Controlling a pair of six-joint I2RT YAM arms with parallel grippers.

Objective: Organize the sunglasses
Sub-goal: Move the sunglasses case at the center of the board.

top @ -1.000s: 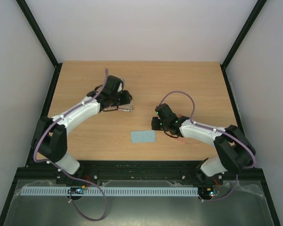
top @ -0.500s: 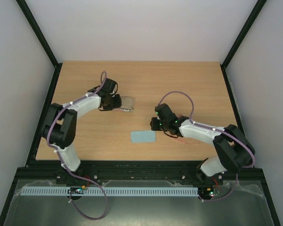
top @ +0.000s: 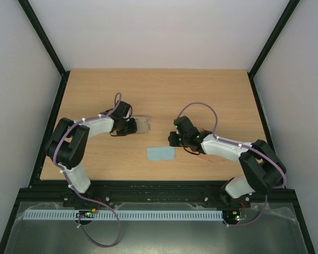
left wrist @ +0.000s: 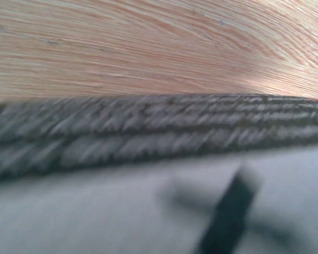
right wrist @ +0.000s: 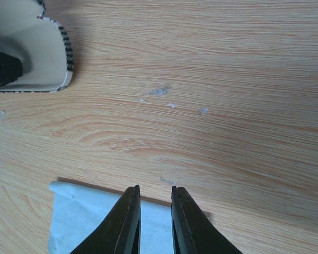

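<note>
The sunglasses (top: 203,157) are seen only as a thin red-orange line on the desk (top: 201,90), just under the right forearm and to the right of the light blue cloth (top: 160,153). The right claw (right wrist: 155,189) is held over an edge of the cloth, its fingers narrowly apart with nothing between them. The left claw (top: 132,127) is set against the open grey case (top: 143,125); whether it is clamped there cannot be told.

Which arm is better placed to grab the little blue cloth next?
Right. The right gripper hangs just over the light blue square cloth, fingers slightly apart and empty. The left gripper is farther off, at the open grey patterned case.
</note>
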